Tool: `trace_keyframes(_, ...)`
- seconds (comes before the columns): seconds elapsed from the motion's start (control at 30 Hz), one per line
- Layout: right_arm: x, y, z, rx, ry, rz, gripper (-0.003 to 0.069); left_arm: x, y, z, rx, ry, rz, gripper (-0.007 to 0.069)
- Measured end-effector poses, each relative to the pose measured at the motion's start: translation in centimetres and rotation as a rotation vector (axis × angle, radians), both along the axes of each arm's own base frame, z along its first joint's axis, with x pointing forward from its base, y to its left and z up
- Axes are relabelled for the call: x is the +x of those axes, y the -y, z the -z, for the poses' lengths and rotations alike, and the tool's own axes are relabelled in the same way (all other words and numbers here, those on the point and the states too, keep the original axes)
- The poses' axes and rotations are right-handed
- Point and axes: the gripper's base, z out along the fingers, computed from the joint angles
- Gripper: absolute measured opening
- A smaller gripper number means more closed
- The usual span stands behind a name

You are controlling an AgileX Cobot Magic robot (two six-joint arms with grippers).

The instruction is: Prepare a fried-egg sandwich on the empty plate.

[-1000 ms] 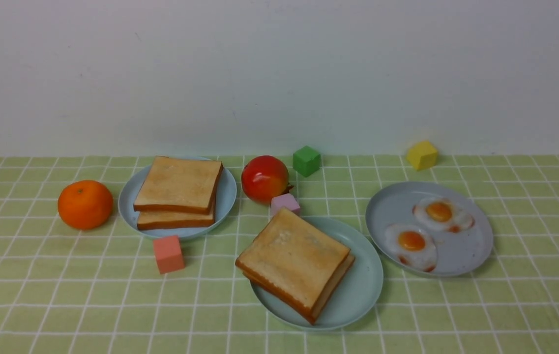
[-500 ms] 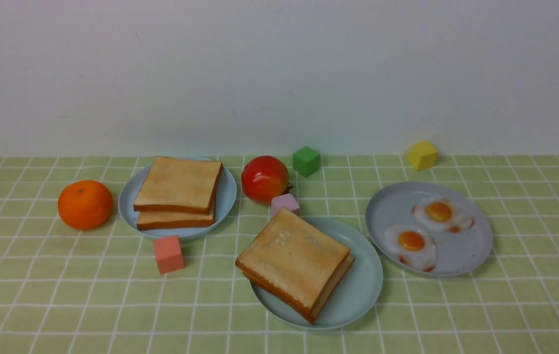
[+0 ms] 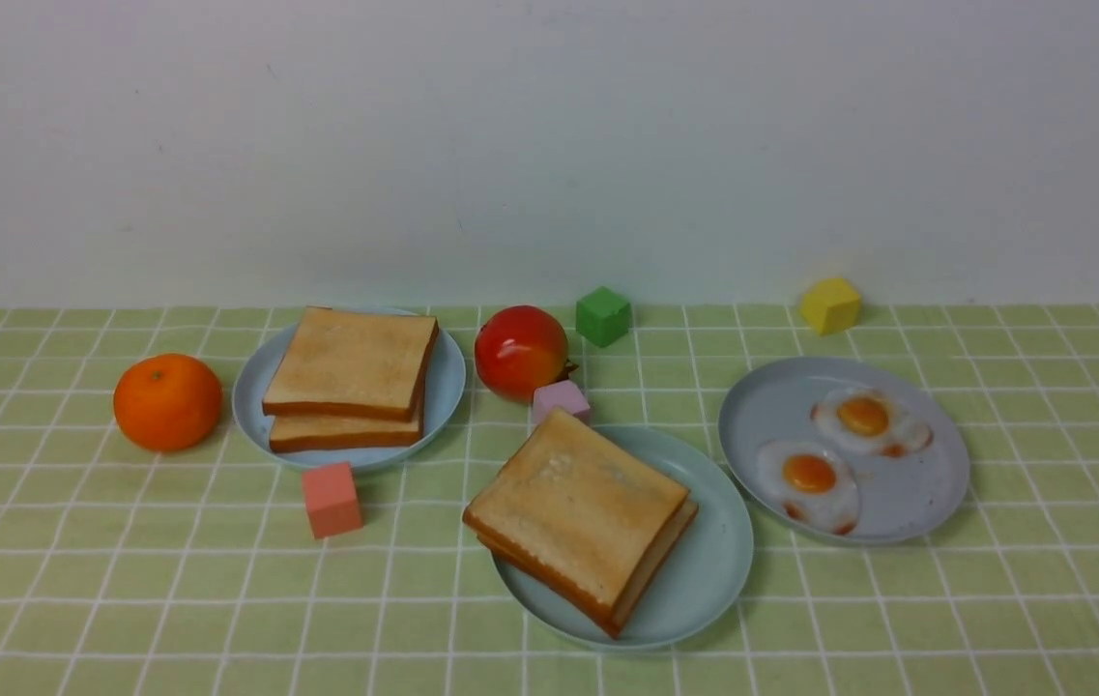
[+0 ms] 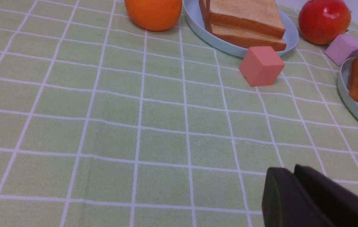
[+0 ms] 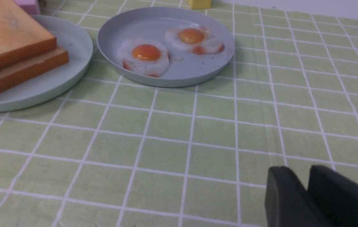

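Observation:
Two toast slices (image 3: 578, 507) lie stacked on the pale mint plate (image 3: 713, 570) at the middle front. No egg shows between them. In the right wrist view the toast stack (image 5: 8, 47) and the mint plate (image 5: 56, 78) are off to one side. Two fried eggs (image 3: 808, 478) (image 3: 866, 419) lie on the greyish-blue plate (image 3: 907, 503) at the right. Neither arm appears in the front view. My left gripper (image 4: 292, 168) hangs over bare cloth, fingers together and empty. My right gripper (image 5: 307, 176) hangs over cloth short of the eggs (image 5: 144, 55), with a narrow gap between its fingers.
A light-blue plate (image 3: 443, 396) at the left holds two more toast slices (image 3: 351, 362). Around it are an orange (image 3: 167, 401), a red fruit (image 3: 520, 350), a salmon cube (image 3: 331, 498), a lilac cube (image 3: 561, 398), a green cube (image 3: 602, 315) and a yellow cube (image 3: 829, 304). A wall closes the back.

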Motion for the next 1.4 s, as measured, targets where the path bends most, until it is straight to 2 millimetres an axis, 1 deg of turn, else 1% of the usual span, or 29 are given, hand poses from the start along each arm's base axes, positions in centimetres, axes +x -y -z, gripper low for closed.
trace_keyframes(0.4,0.01,-0.01,0.01,-0.003,0.001,-0.002,0.016,0.0,-0.01,0.0,0.003,0.0,0.0,0.0074)
trace_keyframes(1.4,0.01,-0.02,0.0,0.0,0.003,-0.002,0.0199,0.0,0.0,0.0,-0.001,0.0,0.0,0.008)
